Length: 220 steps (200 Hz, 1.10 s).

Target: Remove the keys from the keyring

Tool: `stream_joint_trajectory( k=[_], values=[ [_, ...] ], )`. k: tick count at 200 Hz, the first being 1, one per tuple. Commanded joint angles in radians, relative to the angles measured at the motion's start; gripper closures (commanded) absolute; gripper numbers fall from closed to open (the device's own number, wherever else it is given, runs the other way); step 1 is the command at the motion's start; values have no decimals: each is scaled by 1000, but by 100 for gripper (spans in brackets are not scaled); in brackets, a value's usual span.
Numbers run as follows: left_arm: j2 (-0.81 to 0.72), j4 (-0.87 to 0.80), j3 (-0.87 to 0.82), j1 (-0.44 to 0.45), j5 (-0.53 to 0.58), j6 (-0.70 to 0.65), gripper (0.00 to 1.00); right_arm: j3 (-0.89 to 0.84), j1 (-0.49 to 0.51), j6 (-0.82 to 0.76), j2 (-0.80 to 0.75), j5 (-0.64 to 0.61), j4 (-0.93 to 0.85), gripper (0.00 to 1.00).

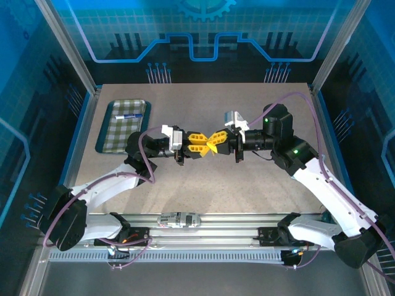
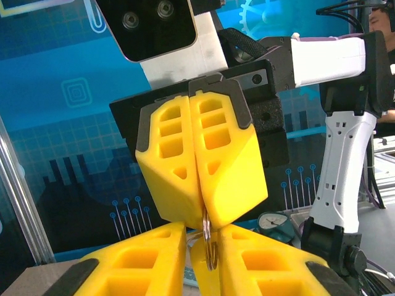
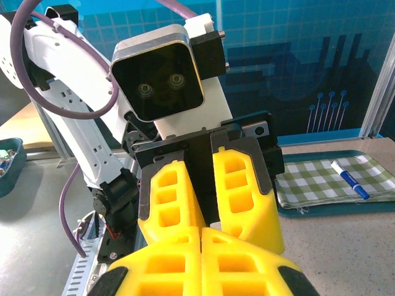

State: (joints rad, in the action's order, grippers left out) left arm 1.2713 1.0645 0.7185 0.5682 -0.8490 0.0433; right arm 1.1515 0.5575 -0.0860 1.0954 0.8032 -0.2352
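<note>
while right tool (image 2: 205,209) pinches keyring (image 2: 209,242) tight, it pokes edge-on between left tool (image 1: 207,145) tips; left grip: can't tell.

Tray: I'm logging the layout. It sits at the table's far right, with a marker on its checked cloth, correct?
Not quite. The top view shows the tray at the far left of the table, not the far right. A marker does lie on its checked cloth.

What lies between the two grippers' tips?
A thin metal ring, pinched by the right gripper, reaching between the fingers of the left gripper; left wrist view.
</note>
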Motion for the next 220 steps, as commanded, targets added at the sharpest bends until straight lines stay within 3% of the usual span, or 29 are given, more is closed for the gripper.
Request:
stream_joint_trajectory(
  k=[1,35,63,75,115,128,141,156,179,220],
  values=[
    [-1,-19,49,-7,-8,-18,81,18,2,15,7,53,-12,100],
    [9,-61,71,-5,-39,-21,81,16,3,21,6,47,5,100],
    [10,-125,90,1,-66,-47,91,12,4,33,8,46,22,100],
    [5,-166,95,4,-69,-74,100,8,4,35,5,43,30,100],
    [-13,-232,100,9,-51,-127,100,7,3,53,-4,15,47,100],
    [-16,-227,93,10,-28,-135,100,2,-1,79,-12,-34,59,79],
    [-21,-208,78,8,20,-138,100,-12,-27,115,-30,-63,88,68],
    [-21,-176,66,8,53,-140,100,-49,-69,184,-59,-71,147,66],
    [-7,-135,62,8,67,-139,100,-133,-111,297,-111,-133,222,56],
    [21,-67,71,7,56,-113,100,-264,-128,422,-124,-75,396,57]
  ],
)
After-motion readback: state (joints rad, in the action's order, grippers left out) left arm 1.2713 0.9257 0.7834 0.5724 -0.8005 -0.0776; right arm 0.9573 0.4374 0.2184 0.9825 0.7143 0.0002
